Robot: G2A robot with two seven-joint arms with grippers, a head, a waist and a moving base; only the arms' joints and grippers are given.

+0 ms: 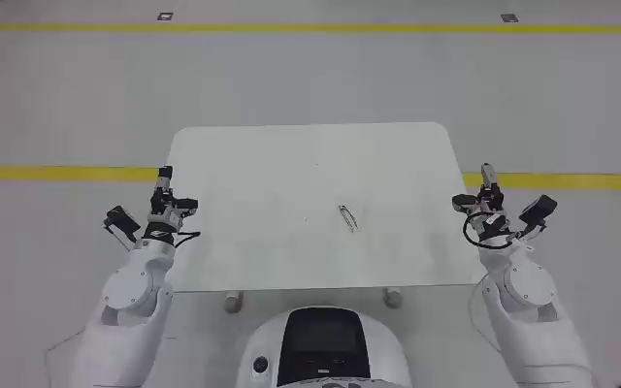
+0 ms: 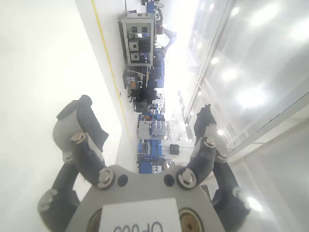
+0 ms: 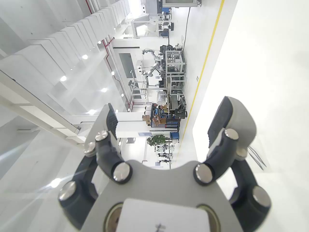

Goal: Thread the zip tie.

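The zip tie [image 1: 347, 216] lies flat on the white table [image 1: 272, 175], a little right of centre and toward the near edge. It looks like a thin, light, slick and springy strip, so I judge it best pinched low across its width near one end, leaving the tail free for the other gripper. The left gripper [image 2: 144, 103] and right gripper [image 3: 167, 103] both stand spread and empty, by the table's left and right edges, well apart from the tie, with bare tabletop around it for approach.
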